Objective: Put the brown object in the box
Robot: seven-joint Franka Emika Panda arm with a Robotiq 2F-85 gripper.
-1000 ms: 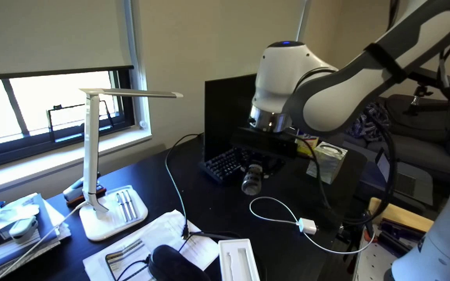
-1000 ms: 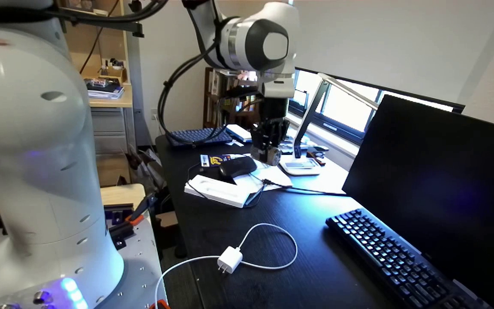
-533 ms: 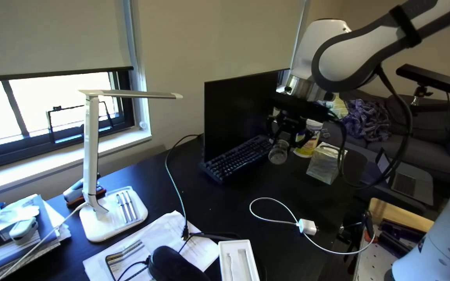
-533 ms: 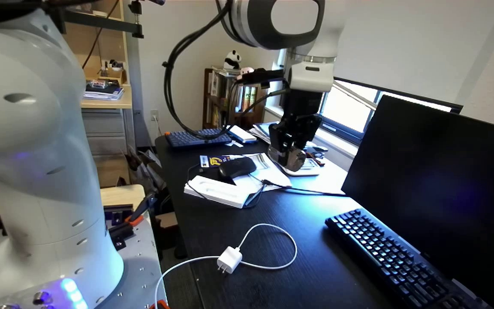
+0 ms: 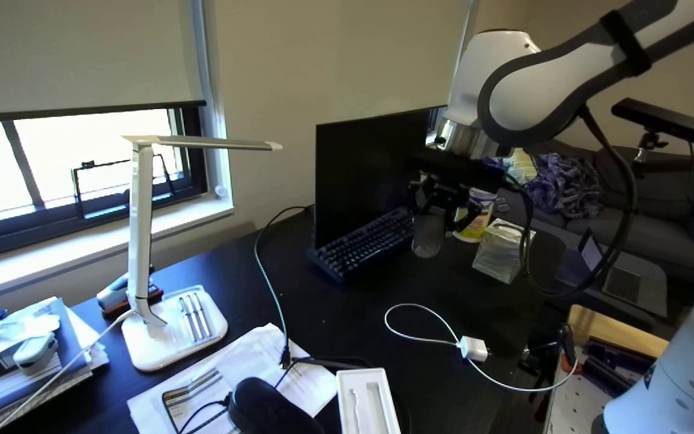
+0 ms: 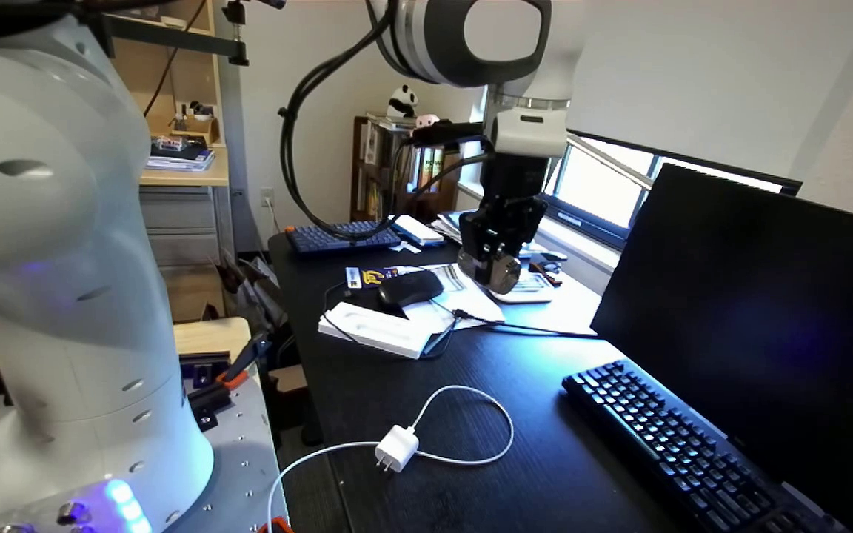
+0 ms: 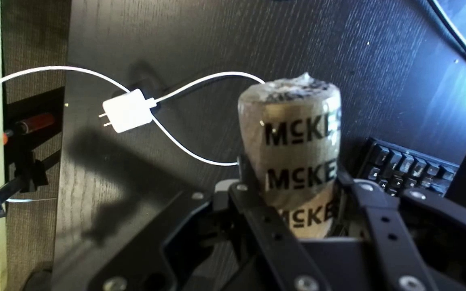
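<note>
The brown object (image 7: 295, 153) is a short cylinder, tan-brown, enclosed in clear plastic film. The film is glossy; bright reflections mark its side and rim. The end face is mottled grey-white with dark marks. It is wrinkled and carries a small pointed tuft of gathered film at its far edge. Black capital lettering repeats in three rows along the side. The middle row reads "McKE", with a small underlined C; the rows run out of sight around the curve. The lower part of the object sits between the gripper parts and is partly covered.

The gripper (image 7: 293, 173) is clamped on the brown object, with one finger (image 7: 253, 202) against each side.

The object is held above the black table (image 5: 347, 319), apart from its surface. In an exterior view it is greyish and blurred, its lettering unreadable, and it overlaps the end of the keyboard (image 5: 353, 253) in the line of sight. In an exterior view its round end (image 6: 505, 274) shows brown.

The pale squarish box (image 5: 497, 256) stands on the table, near a container with a yellow label (image 5: 475, 228). The brown object is outside the box.
</note>
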